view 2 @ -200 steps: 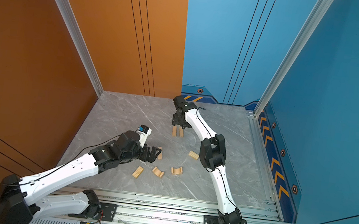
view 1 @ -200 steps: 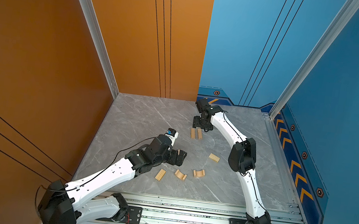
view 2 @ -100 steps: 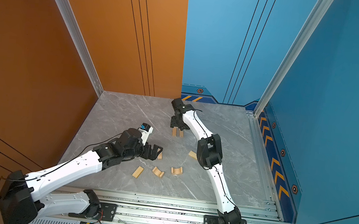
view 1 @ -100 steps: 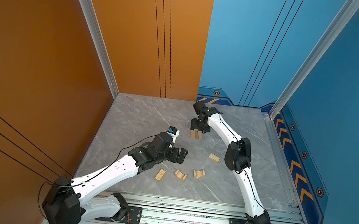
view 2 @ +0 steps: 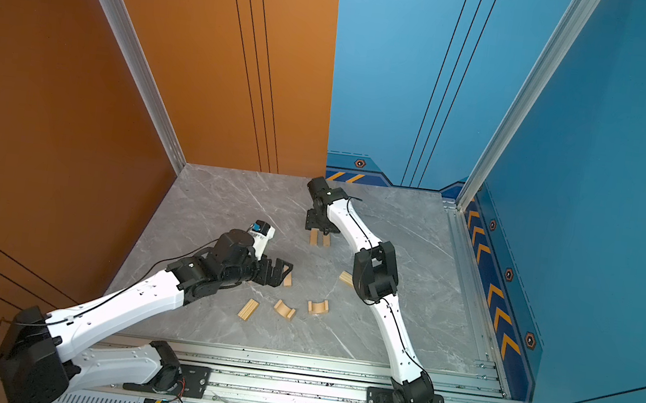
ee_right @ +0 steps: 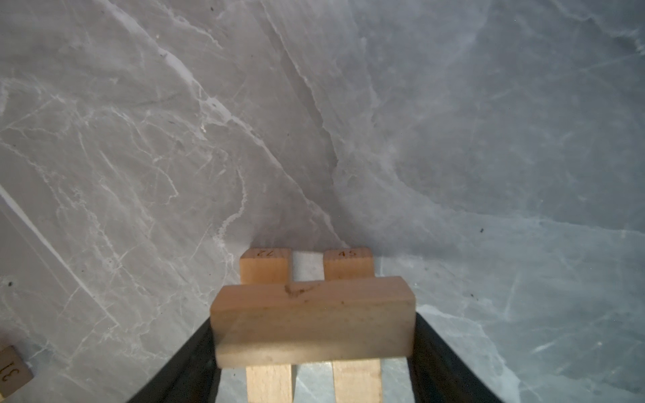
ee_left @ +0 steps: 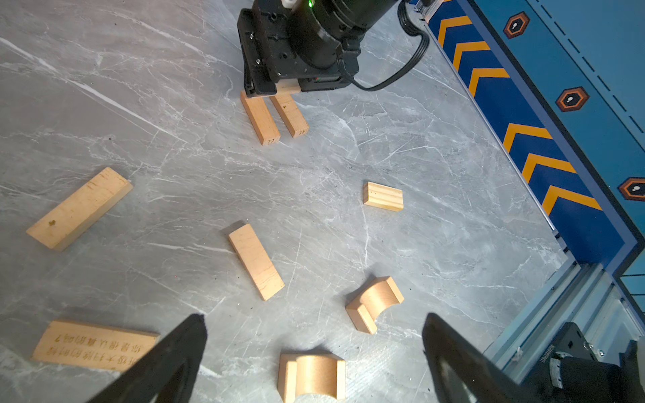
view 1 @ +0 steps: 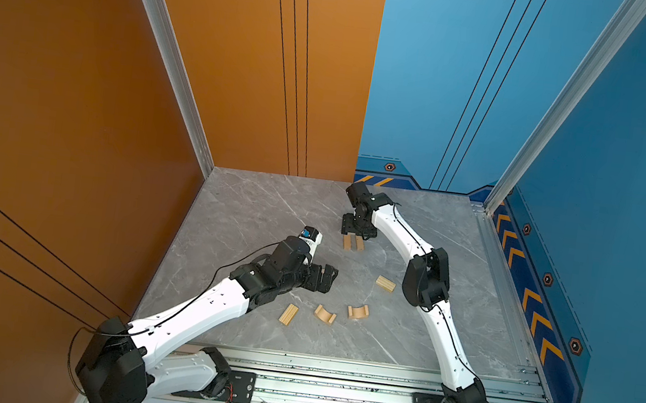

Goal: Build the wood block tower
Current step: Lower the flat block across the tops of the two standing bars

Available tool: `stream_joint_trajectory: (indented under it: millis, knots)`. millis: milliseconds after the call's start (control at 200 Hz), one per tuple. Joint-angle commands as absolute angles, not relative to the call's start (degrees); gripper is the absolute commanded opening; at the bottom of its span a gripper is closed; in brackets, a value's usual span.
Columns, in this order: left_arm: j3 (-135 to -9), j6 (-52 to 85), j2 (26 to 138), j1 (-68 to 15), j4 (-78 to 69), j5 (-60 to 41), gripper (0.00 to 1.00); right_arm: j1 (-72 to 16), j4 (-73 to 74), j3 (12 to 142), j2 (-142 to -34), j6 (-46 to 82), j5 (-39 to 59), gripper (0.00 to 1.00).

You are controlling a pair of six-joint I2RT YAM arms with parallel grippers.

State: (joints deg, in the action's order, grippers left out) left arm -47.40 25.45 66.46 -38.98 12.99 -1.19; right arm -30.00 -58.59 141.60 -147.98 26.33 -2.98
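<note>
Right gripper (view 1: 358, 233): far side of table (view 1: 253, 210). Crosswise bar (ee_right: 314, 324) between its fingers, above bar 72 (ee_right: 265, 267) and bar 45 (ee_right: 347, 265). These two lie side by side directly beneath, gap between them. Contact unclear.

Left gripper (view 1: 322, 278): nearer than right gripper, to its left. Short bar (ee_left: 256, 261) on table ahead of its fingers.

Nearer than left gripper, row left to right: near grooved slab (view 1: 288, 314), left arch (view 1: 325, 314), right arch (view 1: 358, 311).

Right of left gripper, beside right arm: far grooved slab (view 1: 385, 283).

Plank (ee_left: 79, 209), inscribed plank (ee_left: 94, 345): apart, opposite side of short bar from arches.
</note>
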Motion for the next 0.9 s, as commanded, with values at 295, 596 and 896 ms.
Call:
stream_joint_trajectory:
  millis: [295,596,896]
  knots:
    - [-47.65,24.83,66.6,-37.77,11.73,-2.81,0.98,-30.44,-60.64,143.53,-149.65,25.67,-1.72,0.64]
    - [-47.44,24.91,66.22,-37.52,11.5,-3.08,0.98,-30.41,-60.91,143.53,-149.92,25.64,-1.97,0.65]
    - [-46.25,25.2,65.13,-37.18,11.34,-3.07,0.98,-30.37,-61.35,143.59,-150.34,25.48,-2.46,0.66]
